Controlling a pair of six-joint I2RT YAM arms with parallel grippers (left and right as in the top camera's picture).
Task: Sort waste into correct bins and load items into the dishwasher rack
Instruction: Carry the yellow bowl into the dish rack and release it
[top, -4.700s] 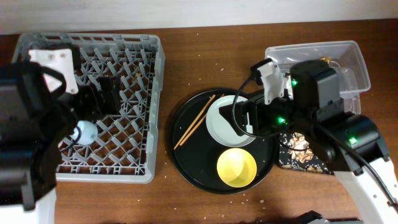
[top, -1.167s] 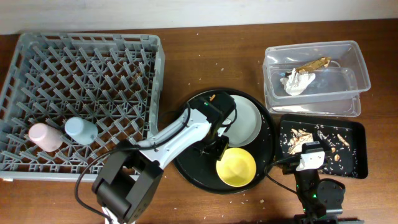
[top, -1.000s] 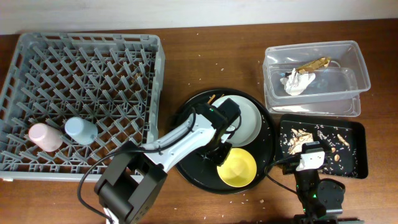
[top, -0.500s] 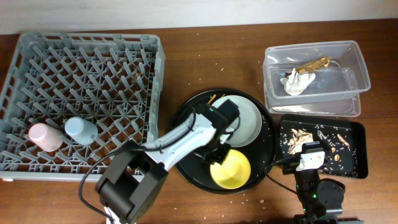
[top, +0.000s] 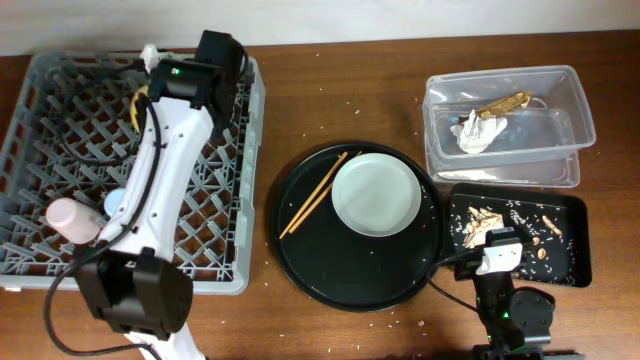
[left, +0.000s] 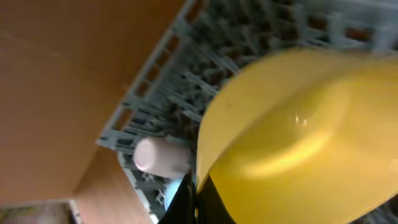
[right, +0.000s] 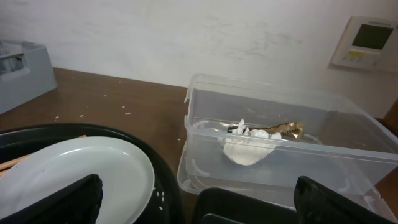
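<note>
Clamps glossy yellow bowl (left: 298, 137) by rim in left pincer (left: 194, 196) over pegged grey rack (left: 186, 81); holds right pincer (right: 199, 205) agape.

yellow bowl (left: 298, 137), grey lattice rack (top: 60, 130), pink cup (top: 72, 220), black round tray (top: 330, 275)

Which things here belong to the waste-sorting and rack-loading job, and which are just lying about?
Job in hand: dishwasher rack, yellow bowl, pink cup, grey-white bowl, chopsticks, clear tub, tissue, wrapper, black tray, food scraps.

Lying about: round black tray, wall panel.
</note>
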